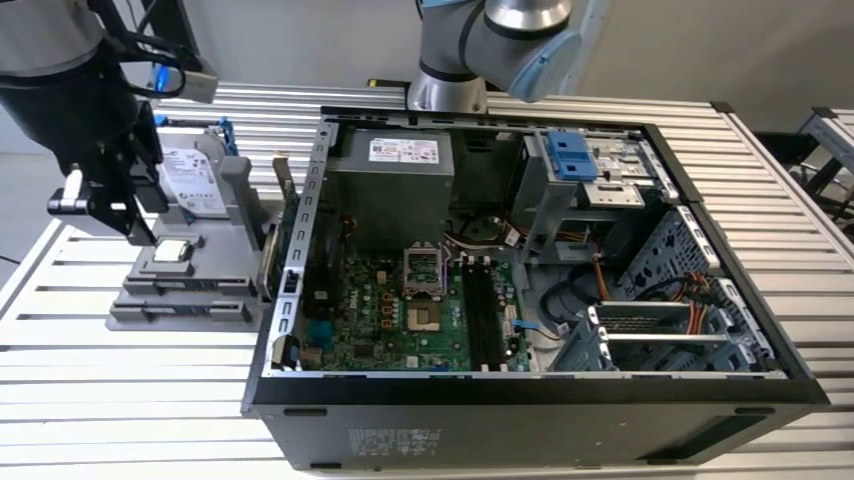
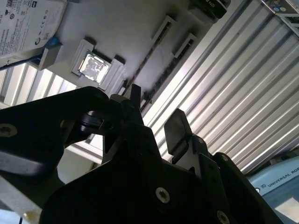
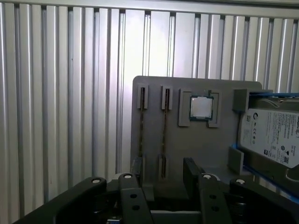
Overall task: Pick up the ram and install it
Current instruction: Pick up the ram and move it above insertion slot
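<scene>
Two ram sticks stand on edge in slots of a grey holder [image 3: 196, 144]. They show as thin dark strips in both wrist views: one ram stick [image 3: 164, 128] [image 2: 166, 70] and a second ram stick [image 3: 141, 128] [image 2: 142, 58] beside it. My gripper [image 3: 163, 170] [image 2: 156, 114] [image 1: 114, 215] hangs open over the holder's end with nothing held. In the first wrist view the first stick lines up between the two fingers [image 3: 190, 170]. They do not touch it.
The holder [image 1: 180, 310] stands on the slatted table [image 1: 120, 400] at the exterior view's left. It also carries a square silver processor [image 1: 171, 250] [image 3: 201, 107] and a hard drive [image 1: 194, 175] [image 3: 271, 135]. The open computer case [image 1: 534, 395] is beside it, with the motherboard's memory slots [image 1: 483, 315].
</scene>
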Controlling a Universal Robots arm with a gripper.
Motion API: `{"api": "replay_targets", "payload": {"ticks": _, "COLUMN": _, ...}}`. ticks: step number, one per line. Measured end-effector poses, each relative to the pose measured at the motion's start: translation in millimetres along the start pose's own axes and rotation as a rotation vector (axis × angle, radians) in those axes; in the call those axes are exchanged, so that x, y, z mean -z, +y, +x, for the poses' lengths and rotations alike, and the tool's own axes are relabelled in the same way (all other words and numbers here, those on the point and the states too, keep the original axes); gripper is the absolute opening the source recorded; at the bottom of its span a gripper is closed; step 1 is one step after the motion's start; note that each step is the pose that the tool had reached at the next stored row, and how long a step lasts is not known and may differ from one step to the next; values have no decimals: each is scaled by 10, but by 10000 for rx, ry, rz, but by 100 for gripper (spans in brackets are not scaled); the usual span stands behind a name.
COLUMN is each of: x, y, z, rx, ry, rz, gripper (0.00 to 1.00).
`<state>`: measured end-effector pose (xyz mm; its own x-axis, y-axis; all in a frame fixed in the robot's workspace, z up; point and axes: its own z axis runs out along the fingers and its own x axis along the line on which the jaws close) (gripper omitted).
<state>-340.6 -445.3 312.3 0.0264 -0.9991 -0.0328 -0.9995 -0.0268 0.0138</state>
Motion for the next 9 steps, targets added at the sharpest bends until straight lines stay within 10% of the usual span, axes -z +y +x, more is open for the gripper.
{"api": "replay_targets", "payload": {"ticks": 9, "x": -139, "y": -2, "z": 4, "rx": -143, "ry": 0, "rz": 5, "gripper": 100}}
